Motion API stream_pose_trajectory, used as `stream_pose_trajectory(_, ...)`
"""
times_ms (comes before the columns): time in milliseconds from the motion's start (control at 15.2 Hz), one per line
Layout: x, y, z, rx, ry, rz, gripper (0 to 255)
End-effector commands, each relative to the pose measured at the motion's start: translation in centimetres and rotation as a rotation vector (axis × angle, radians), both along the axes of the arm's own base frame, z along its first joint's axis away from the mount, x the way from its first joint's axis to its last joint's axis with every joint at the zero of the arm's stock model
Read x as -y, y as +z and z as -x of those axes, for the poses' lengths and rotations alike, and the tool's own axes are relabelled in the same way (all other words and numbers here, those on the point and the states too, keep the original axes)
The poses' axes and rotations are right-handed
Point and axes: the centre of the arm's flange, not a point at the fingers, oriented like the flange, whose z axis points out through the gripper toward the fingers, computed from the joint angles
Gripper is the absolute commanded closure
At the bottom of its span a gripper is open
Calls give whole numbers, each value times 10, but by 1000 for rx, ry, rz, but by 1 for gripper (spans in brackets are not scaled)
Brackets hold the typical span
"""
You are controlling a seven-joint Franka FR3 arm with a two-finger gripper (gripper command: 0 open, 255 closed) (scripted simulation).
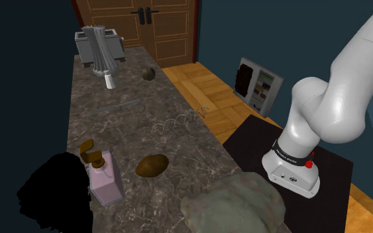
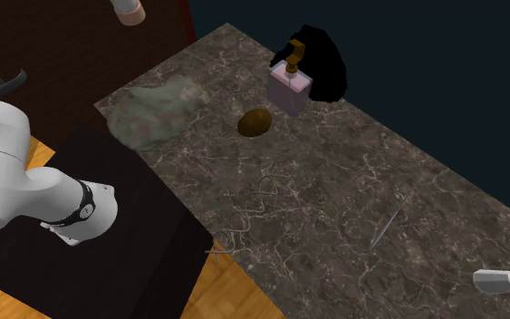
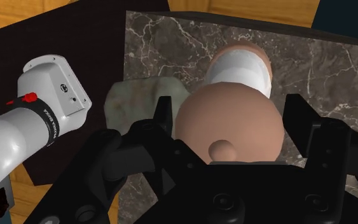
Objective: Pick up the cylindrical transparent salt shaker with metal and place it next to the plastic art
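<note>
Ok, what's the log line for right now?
gripper: shut on shaker | shaker: in air over table | grey-green lump: on table

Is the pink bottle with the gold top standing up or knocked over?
Upright: the pink bottle stands on its base on the marble counter, gold top uppermost.

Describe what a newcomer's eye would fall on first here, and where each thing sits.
First, the pinkish cylinder with a white band, clasped between the fingers of the black gripper above the marble counter. Next, the pink bottle with a brown top, standing beside a black shape at the shoulder view's lower left, a brown lump close by.
</note>
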Motion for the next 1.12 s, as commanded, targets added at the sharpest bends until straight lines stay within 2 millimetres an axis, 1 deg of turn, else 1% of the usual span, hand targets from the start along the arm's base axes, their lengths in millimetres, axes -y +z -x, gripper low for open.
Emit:
stream_pose_trajectory(0, 0, -10, 0, 0, 0, -1, 255)
stream_pose_trajectory(1056, 0, -94, 0, 0, 0, -1, 255)
